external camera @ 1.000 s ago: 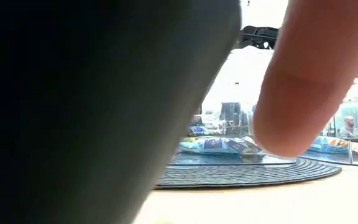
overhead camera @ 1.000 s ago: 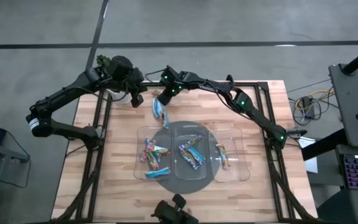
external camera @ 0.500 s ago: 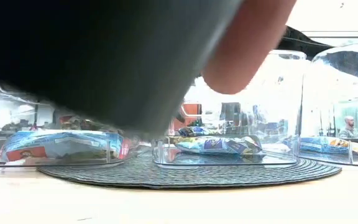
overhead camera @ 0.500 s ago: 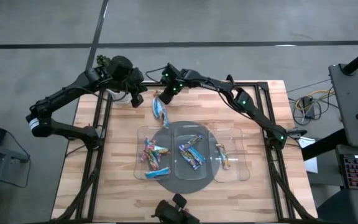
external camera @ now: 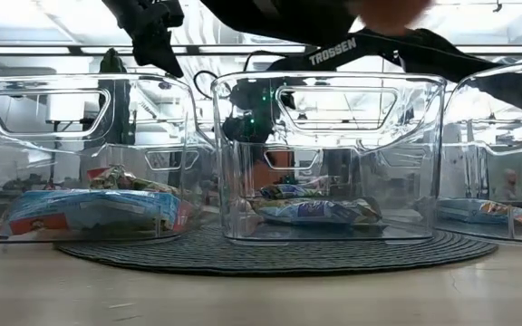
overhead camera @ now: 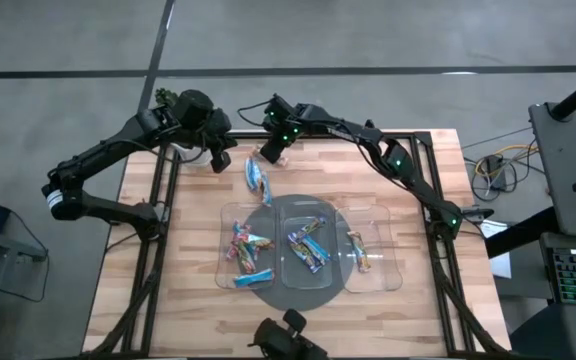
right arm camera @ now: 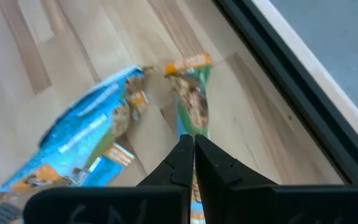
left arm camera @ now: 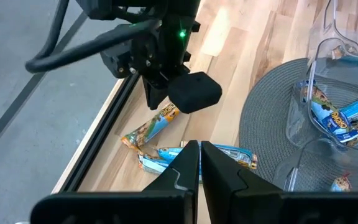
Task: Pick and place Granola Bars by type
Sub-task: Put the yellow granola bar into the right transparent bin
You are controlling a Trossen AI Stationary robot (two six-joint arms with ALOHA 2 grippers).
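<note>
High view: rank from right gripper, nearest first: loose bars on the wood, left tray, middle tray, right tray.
From the right gripper, shut, at the table's far edge:
1. Loose bars, just in front of it on the wood.
2. Left tray and middle tray: too close to call.
3. Right tray, farthest, toward the right side.

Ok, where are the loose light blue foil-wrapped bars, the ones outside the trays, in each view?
High view: light blue foil-wrapped bars on bare wood, above the trays.
Low view: cannot be picked out behind the trays.
Left wrist view: lower centre, beside the mat.
Right wrist view: left of centre.
Shared landmark: round dark woven mat.
</note>
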